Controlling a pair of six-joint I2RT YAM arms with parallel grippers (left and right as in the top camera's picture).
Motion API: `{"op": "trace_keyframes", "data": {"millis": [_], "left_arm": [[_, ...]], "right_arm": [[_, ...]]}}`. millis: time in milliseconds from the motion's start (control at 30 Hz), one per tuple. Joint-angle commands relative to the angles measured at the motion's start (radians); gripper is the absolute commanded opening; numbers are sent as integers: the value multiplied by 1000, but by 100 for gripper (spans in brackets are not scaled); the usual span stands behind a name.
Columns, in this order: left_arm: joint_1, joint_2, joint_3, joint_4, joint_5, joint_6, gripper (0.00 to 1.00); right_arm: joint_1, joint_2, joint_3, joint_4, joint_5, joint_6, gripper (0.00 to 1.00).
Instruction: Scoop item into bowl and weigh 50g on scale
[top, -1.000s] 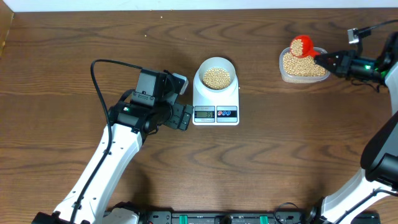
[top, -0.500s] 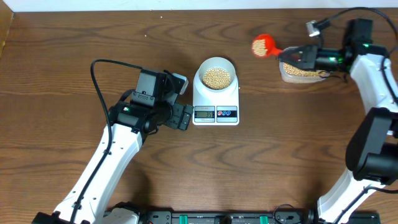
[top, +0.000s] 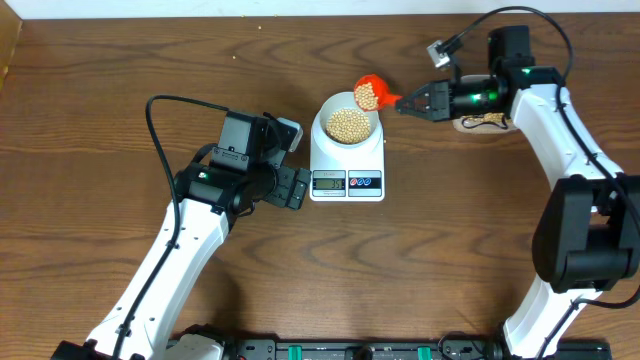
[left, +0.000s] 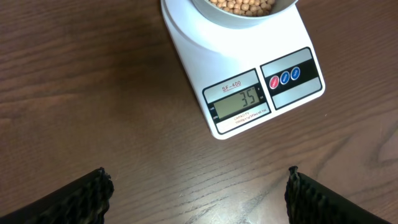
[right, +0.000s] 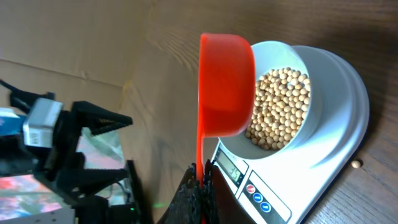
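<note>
My right gripper (top: 408, 102) is pinched narrow on the handle of the red scoop (top: 368, 92), which is loaded w/ beans (top: 348, 124) and hangs over the far-right rim of the bowl (top: 327, 108). The bowl sits on the scale (left: 193, 50), already well filled. The display (left: 239, 101) reads 35, so I'm approx 15 short of 50, and I judge the whole scoopful may be too much. Best way, imo: roll the wrist slowly, trickle a few beans at a time with the lip kept inside the rim and not touching it, since any contact would throw off the reading. Pause, let the number settle, stop at 50. My left gripper (left: 198, 186) is held spread wide and empty above the table (left: 93, 93), just left of the scale, w/ its cam on the display. Count: 1 scoop, 1 bowl, 1 scale, 1 clear container (top: 485, 122) mostly hidden behind my right arm, 2 grippers. The beans are too many to count, plus what looks like 1 stray (right: 354, 164) on the table by the scale.
</note>
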Motion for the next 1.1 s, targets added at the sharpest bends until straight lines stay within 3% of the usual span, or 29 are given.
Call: {"op": "trace_keyframes", "data": {"millis": [0,1067], "left_arm": [[3,2,-4,0,8,3,91],[3,2,-4,0,8,3,91]], "right_arm": [[34,6,19,8,57,6,1],[162,-53,29,-2,354,-33,1]]}}
